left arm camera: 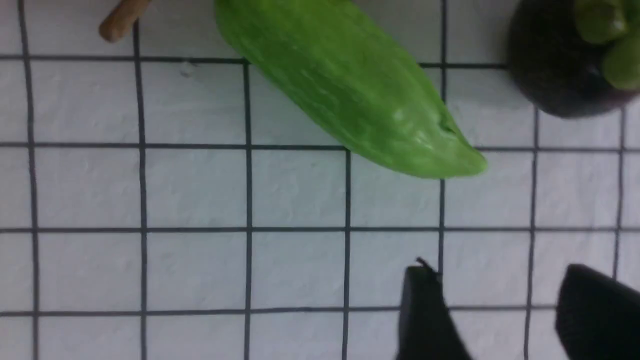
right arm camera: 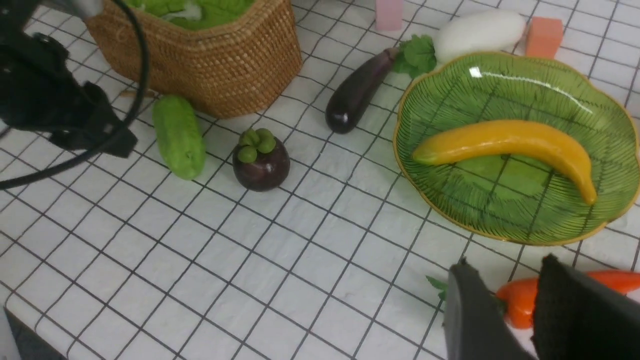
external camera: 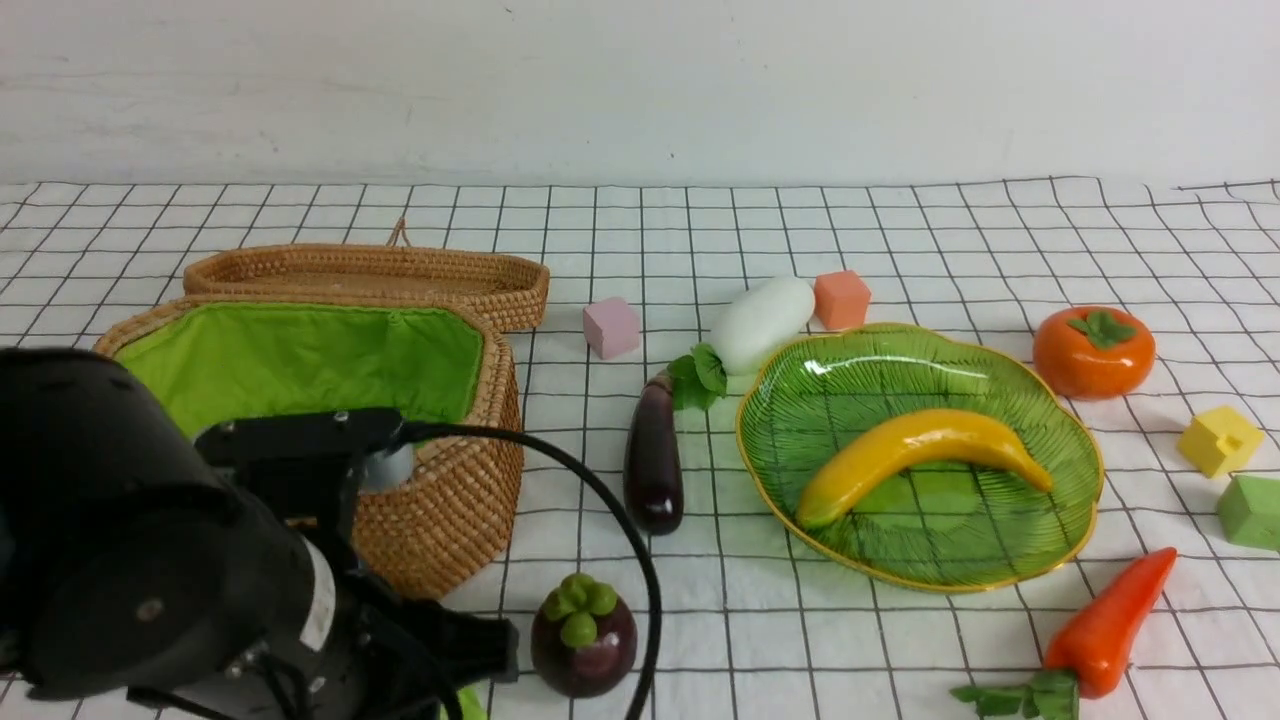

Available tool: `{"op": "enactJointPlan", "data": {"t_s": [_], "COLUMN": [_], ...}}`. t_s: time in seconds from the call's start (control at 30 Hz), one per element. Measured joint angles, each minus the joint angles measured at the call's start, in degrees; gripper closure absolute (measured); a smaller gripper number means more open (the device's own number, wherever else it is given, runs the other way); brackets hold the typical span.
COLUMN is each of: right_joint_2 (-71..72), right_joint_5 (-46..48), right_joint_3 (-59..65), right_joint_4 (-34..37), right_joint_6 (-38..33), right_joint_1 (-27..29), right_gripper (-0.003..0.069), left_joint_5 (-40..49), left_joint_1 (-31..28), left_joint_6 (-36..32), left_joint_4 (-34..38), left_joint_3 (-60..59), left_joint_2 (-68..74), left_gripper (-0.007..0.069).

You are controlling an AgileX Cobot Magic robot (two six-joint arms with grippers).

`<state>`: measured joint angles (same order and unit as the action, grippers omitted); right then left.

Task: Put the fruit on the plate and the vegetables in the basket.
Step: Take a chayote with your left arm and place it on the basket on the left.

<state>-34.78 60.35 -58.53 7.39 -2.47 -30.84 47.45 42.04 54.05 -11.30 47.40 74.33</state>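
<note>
The banana [external camera: 920, 450] lies in the green plate [external camera: 950, 540]. The persimmon [external camera: 1093, 352] sits to the right of the plate, and the mangosteen [external camera: 585, 635] is near the front. Eggplant [external camera: 653, 460] and radish [external camera: 762, 322] lie left of the plate, and the carrot [external camera: 1110, 625] lies in front of it. The cucumber [left arm camera: 350, 85] rests on the cloth beside the basket [external camera: 440, 500]. My left gripper [left arm camera: 500, 272] is open and empty, short of the cucumber's tip. My right gripper [right arm camera: 506, 262] is held high above the table, its jaws narrowly apart and holding nothing.
The wicker lid [external camera: 370, 275] lies behind the basket. Foam cubes are scattered about: pink [external camera: 611, 327], orange [external camera: 841, 299], yellow [external camera: 1219, 440] and green [external camera: 1252, 511]. My left arm [external camera: 150, 560] blocks the front left corner. The table's near edge [right arm camera: 15, 320] shows in the right wrist view.
</note>
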Motion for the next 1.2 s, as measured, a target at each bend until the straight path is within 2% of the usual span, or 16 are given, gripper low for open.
{"op": "enactJointPlan", "data": {"t_s": [0.1,0.2,0.33,0.4,0.43,0.47,0.53,0.57,0.6,0.63,0.83,1.03,1.13,1.2], "right_joint_2": [-0.1,-0.1,-0.1,-0.1,-0.1,-0.1,-0.1,-0.1,-0.1,-0.1,-0.1,-0.1,-0.1,-0.1], "right_joint_5": [-0.4,-0.3,0.7,0.9,1.3,1.3,1.4,1.4,1.4,1.4,1.4,1.6,1.6,1.6], "right_joint_3": [0.0,0.0,0.0,0.0,0.0,0.0,0.0,0.0,0.0,0.0,0.0,0.0,0.0,0.0], "right_joint_4": [2.1,3.9,5.9,6.1,6.4,6.4,6.4,6.4,6.4,6.4,6.6,6.8,7.2,7.2], "right_joint_6": [-1.4,-2.8,-4.3,-4.4,-4.6,-4.6,-4.6,-4.6,-4.6,-4.7,-4.8,-4.8,-4.8,-4.8], "right_joint_1": [0.0,-0.1,-0.2,-0.2,-0.2,-0.2,-0.2,-0.2,-0.2,-0.2,-0.2,-0.2,-0.2,-0.2], "right_gripper": [0.0442,0.0442,0.0442,0.0442,0.0442,0.0442,0.0442,0.0442,0.0442,0.0442,0.0442,0.0438,0.0435,0.0434], "left_joint_5": [-2.5,-4.2,-6.6,-7.7,-9.0,-9.3,-9.7,-9.7,-9.5,-9.3,-6.5,1.9,5.2,5.7], "left_joint_1": [0.0,0.0,0.0,0.0,0.0,0.0,0.0,0.0,0.0,0.0,0.1,1.3,5.3,9.6], "left_joint_6": [9.9,16.8,25.1,26.6,27.6,27.8,28.1,28.2,28.4,28.4,28.4,27.6,23.9,16.8], "left_joint_4": [-4.9,-11.7,-20.2,-21.3,-22.2,-22.3,-22.5,-22.5,-22.5,-22.5,-22.6,-21.2,-19.4,-18.3], "left_joint_3": [-0.8,-0.9,-0.9,-0.9,-0.9,-0.9,-0.9,-0.9,-0.8,-0.8,-0.5,-1.0,-1.0,-0.5], "left_joint_2": [4.2,8.4,13.4,14.8,16.8,17.0,19.0,19.2,19.7,19.8,20.0,16.0,8.9,3.2], "left_gripper": [0.0062,-0.0015,-0.0029,-0.0015,0.0016,0.0026,0.0099,0.0106,0.0156,0.0171,0.018,0.0187,0.0188,0.0188]}}
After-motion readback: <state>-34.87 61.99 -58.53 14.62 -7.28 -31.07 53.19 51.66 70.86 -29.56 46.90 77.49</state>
